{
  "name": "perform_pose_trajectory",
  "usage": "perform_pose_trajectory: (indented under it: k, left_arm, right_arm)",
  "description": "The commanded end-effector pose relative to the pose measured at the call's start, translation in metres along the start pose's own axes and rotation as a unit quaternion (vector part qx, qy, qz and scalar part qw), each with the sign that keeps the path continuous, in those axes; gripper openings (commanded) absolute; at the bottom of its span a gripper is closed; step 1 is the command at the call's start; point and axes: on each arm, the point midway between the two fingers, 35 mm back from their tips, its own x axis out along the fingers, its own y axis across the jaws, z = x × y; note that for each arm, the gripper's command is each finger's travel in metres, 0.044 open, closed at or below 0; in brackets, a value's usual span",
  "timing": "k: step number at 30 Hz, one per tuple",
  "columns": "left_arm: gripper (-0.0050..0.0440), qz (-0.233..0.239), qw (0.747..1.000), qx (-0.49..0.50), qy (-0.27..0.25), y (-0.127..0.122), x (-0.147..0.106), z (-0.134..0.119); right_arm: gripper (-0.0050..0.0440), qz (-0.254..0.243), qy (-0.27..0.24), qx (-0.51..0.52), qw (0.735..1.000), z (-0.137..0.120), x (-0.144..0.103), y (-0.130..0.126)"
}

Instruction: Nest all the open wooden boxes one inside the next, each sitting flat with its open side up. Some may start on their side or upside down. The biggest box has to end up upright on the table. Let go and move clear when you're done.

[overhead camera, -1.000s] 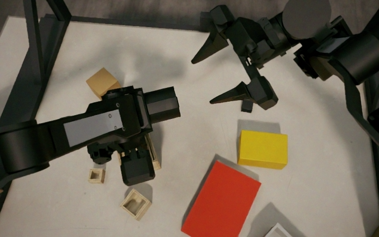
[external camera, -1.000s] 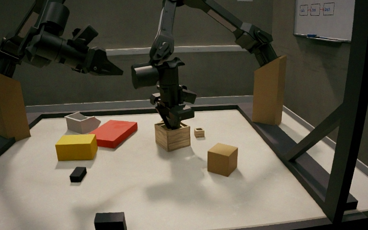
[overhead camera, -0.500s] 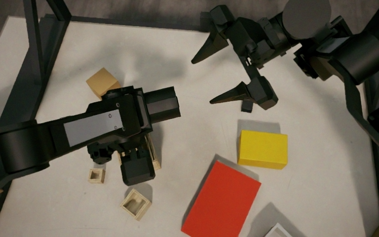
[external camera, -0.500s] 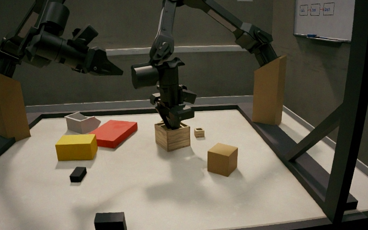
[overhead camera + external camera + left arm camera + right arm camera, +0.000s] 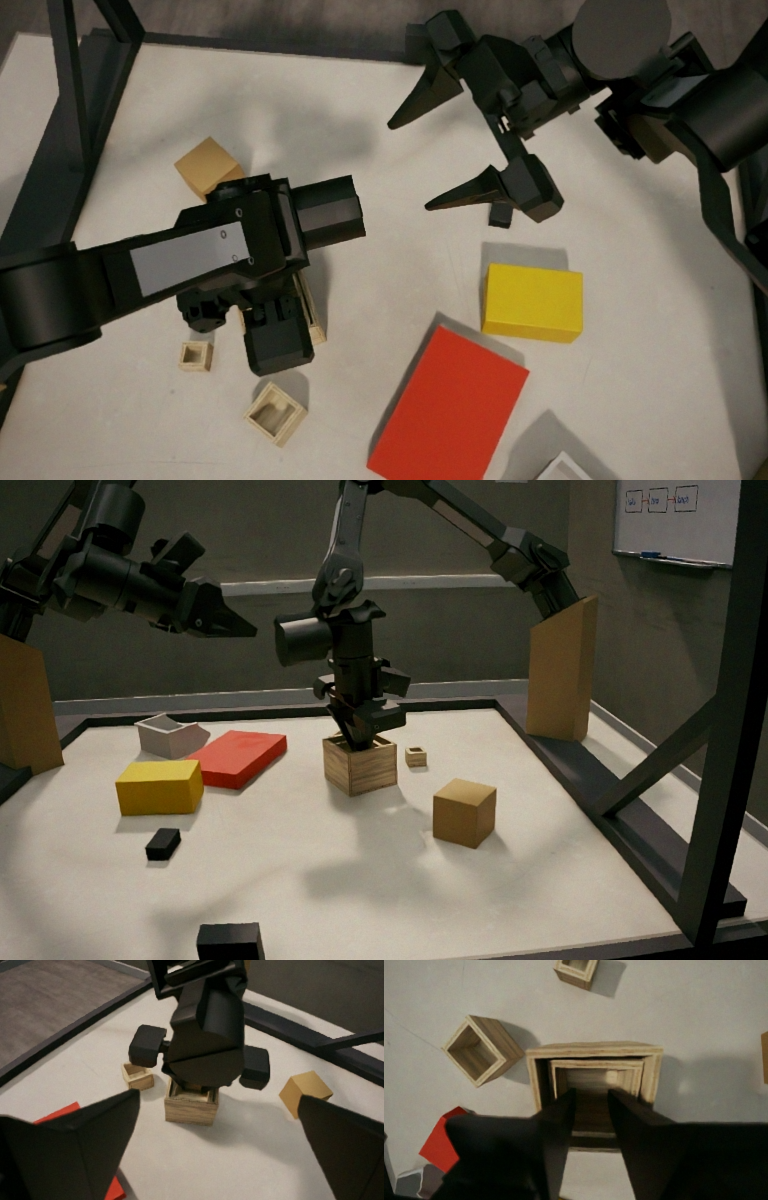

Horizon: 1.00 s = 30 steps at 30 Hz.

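The biggest wooden box (image 5: 359,771) stands upright on the table, with a smaller wooden box (image 5: 599,1067) nested inside it, open side up. My right gripper (image 5: 591,1093) points straight down into the inner box. Its fingers are a little apart and nothing is between them. A mid-sized wooden box (image 5: 275,413) stands open side up just beside them; it also shows in the right wrist view (image 5: 481,1050). The smallest wooden box (image 5: 195,355) (image 5: 415,756) stands open side up on the other side. My left gripper (image 5: 408,165) hovers wide open and empty, high above the table.
A tan solid cube (image 5: 207,165) sits close to the nested boxes. A yellow block (image 5: 532,302), a red flat slab (image 5: 450,404), a grey open tray (image 5: 167,735) and two small black blocks (image 5: 163,843) (image 5: 230,941) lie elsewhere. A dark frame post (image 5: 719,717) stands at the table's edge.
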Motion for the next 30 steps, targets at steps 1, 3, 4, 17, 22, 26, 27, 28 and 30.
perform_pose_trajectory:
  k: [1, 3, 4, 17, 22, 26, 27, 28, 30]
  left_arm:
    - [0.0400, 0.000, 1.000, -0.009, -0.002, -0.002, 0.001, 0.006]
    - [0.0400, 0.000, 1.000, -0.009, -0.002, -0.002, 0.001, 0.006]
    - [0.0400, 0.000, 1.000, -0.009, -0.002, -0.002, 0.001, 0.006]
    - [0.0400, 0.000, 1.000, -0.009, -0.002, -0.002, 0.001, 0.006]
    - [0.0400, 0.000, 1.000, -0.009, -0.002, -0.002, 0.001, 0.006]
    - [0.0400, 0.000, 1.000, -0.009, -0.002, -0.002, 0.001, 0.006]
    - [0.0400, 0.000, 1.000, -0.009, -0.002, -0.002, 0.001, 0.006]
    - [0.0400, 0.000, 1.000, -0.009, -0.002, -0.002, 0.001, 0.006]
    - [0.0400, 0.000, 1.000, -0.009, -0.002, -0.002, 0.001, 0.006]
  right_arm:
    - [0.0103, 0.000, 0.012, 0.007, 1.000, -0.006, -0.007, 0.004]
    - [0.0090, 0.000, 0.012, 0.007, 1.000, -0.006, -0.007, 0.004]
    - [0.0083, 0.000, 0.012, 0.007, 1.000, -0.006, -0.007, 0.004]
    - [0.0010, 0.000, 0.012, 0.007, 1.000, -0.006, -0.007, 0.004]
    - [0.0000, 0.000, 0.012, 0.007, 1.000, -0.006, -0.007, 0.004]
    - [0.0000, -0.001, 0.016, 0.026, 1.000, -0.008, -0.011, 0.005]
    - [0.0000, -0.002, 0.016, 0.044, 0.999, -0.008, -0.013, 0.005]
    - [0.0000, -0.004, 0.016, 0.069, 0.997, -0.007, -0.014, 0.005]
    - [0.0000, -0.007, 0.015, 0.143, 0.990, -0.005, -0.018, 0.004]
